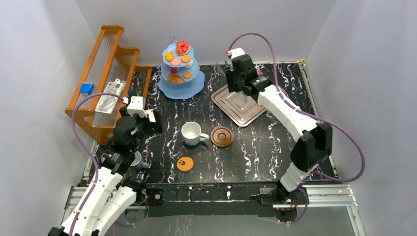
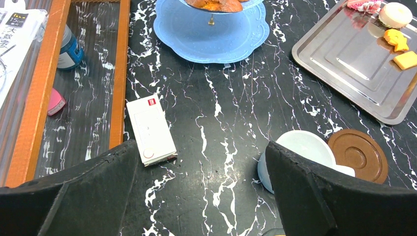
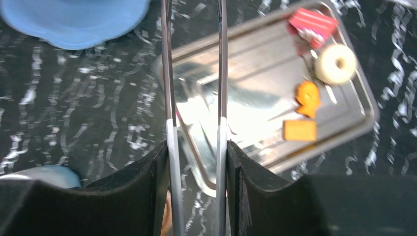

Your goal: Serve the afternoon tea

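The light-blue three-tier stand [image 1: 181, 81] stands at the back centre with several pastries [image 1: 183, 47] on its tiers. The white mug [image 1: 191, 133] stands beside the brown saucer [image 1: 222, 136], and the orange paw-print coaster [image 1: 185, 163] lies in front. The small grey cup [image 1: 138, 160] is partly hidden under my left arm. My left gripper [image 1: 150, 120] is open and empty [image 2: 204, 147], left of the mug [image 2: 307, 147]. My right gripper [image 1: 241, 91] holds metal tongs [image 3: 170, 98] above the silver tray [image 3: 255, 73]. The tray holds a red pastry [image 3: 311, 23], a white donut [image 3: 336, 64], an orange pastry [image 3: 308, 98] and an orange square [image 3: 300, 130].
The orange wooden rack [image 1: 105, 73] with rulers and small items stands along the left edge. A white box [image 2: 150, 130] lies on the black marble table beside the rack. Grey walls close in the back and sides.
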`<state>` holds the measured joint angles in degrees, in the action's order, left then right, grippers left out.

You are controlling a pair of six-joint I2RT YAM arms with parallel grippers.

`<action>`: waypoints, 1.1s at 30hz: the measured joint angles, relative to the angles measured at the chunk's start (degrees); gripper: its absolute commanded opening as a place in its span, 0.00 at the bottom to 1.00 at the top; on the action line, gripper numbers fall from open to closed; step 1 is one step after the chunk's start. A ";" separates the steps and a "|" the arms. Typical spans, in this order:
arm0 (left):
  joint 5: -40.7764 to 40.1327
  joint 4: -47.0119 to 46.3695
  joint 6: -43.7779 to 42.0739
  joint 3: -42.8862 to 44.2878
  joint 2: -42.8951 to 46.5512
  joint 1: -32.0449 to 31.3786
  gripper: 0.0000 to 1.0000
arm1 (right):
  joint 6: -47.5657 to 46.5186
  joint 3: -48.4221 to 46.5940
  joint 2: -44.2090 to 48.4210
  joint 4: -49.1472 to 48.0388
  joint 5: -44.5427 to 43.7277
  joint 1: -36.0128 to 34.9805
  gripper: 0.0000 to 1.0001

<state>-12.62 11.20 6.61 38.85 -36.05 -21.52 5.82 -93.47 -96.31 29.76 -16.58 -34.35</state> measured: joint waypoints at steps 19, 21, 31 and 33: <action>1.11 0.00 0.00 0.00 -0.83 0.00 0.98 | 0.37 15.21 3.21 3.06 0.63 19.87 0.51; 1.14 -0.02 0.00 0.00 -0.83 0.00 0.98 | 0.33 15.80 3.02 2.71 0.70 20.92 0.51; 1.25 -0.02 0.00 0.00 -0.90 0.00 0.98 | 0.17 17.75 0.68 1.11 4.35 23.91 0.54; 1.27 -0.02 0.00 0.00 -0.90 0.00 0.98 | 0.11 18.32 0.46 0.52 4.87 24.37 0.54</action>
<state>-11.35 11.18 6.61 38.85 -36.95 -21.52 5.93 -75.16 -95.85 30.28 -11.70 -9.98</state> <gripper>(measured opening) 0.978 0.543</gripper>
